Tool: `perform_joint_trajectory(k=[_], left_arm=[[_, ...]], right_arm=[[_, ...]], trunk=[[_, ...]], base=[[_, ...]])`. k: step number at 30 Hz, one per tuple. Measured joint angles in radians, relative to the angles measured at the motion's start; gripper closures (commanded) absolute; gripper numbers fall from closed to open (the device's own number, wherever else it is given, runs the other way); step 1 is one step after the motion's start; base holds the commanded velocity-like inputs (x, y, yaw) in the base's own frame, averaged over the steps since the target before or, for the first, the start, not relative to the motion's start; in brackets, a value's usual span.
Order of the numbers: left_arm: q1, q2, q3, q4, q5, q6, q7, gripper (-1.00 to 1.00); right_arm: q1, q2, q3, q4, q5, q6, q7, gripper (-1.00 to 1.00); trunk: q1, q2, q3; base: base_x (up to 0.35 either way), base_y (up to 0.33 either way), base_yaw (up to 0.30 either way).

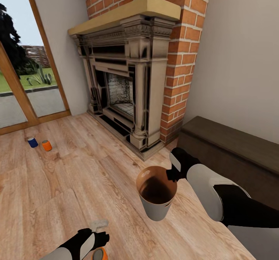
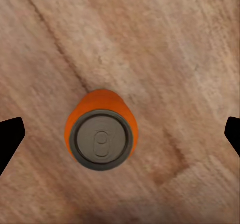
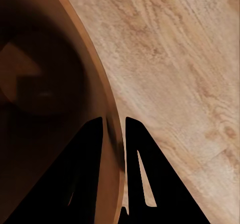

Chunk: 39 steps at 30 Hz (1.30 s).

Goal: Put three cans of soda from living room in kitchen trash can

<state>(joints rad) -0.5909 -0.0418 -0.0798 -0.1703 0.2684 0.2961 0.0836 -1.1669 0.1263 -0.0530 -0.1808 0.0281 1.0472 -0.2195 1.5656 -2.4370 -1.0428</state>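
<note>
Left wrist view puts the left gripper [image 2: 120, 134] wide open, its two dark fingertips well apart on either side of an upright orange can [image 2: 101, 133] standing on the wood floor [image 2: 170, 43], nothing held yet. The can sits nearer the left fingertip, its grey lid with the pull tab facing up. If the fingers close off-centre or too high, I'd guess the light can tips and rolls away across the boards.

Over on the other side, the right gripper [image 3: 114, 134] is pinched shut on the rim of the trash can [image 1: 155, 192], one finger inside the glossy brown wall and one outside, the pale tapered bin hanging above the floor in front of the fireplace [image 1: 124, 81]. That thin rim hold seems risky; a jolt could swing or drop it.

A blue can [image 1: 33, 142] and a second orange can [image 1: 47, 145] stand close together near the glass doors [image 1: 23, 81].
</note>
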Motion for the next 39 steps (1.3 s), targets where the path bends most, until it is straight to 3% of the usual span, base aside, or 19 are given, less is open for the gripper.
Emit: perform_joint_trajectory(k=[15,24,31,39], left_arm=[[0.000,0.004,0.003,-0.001,0.007,-0.008,-0.003,-1.00],[0.000,0.009,0.004,-0.002,0.006,-0.002,-0.012,-1.00],[0.000,0.008,0.003,-0.002,0.006,-0.008,-0.012,-1.00],[0.000,0.009,0.003,-0.002,0.008,-0.011,-0.012,-1.00]], right_arm=[[0.000,-0.001,0.000,0.000,0.001,0.000,0.000,1.00],[0.000,-0.001,0.001,0.000,0.000,0.000,0.000,1.00],[0.000,-0.001,0.001,0.000,0.002,0.000,0.000,1.00],[0.000,-0.002,0.001,0.000,0.001,0.000,-0.001,1.00]], trunk=[[0.000,0.000,0.000],[0.034,-0.063,-0.028],[0.038,-0.064,-0.055],[0.038,-0.065,-0.055]], base=[[0.000,0.000,0.000],[0.000,0.000,0.000],[0.000,0.000,0.000],[0.000,0.000,0.000]])
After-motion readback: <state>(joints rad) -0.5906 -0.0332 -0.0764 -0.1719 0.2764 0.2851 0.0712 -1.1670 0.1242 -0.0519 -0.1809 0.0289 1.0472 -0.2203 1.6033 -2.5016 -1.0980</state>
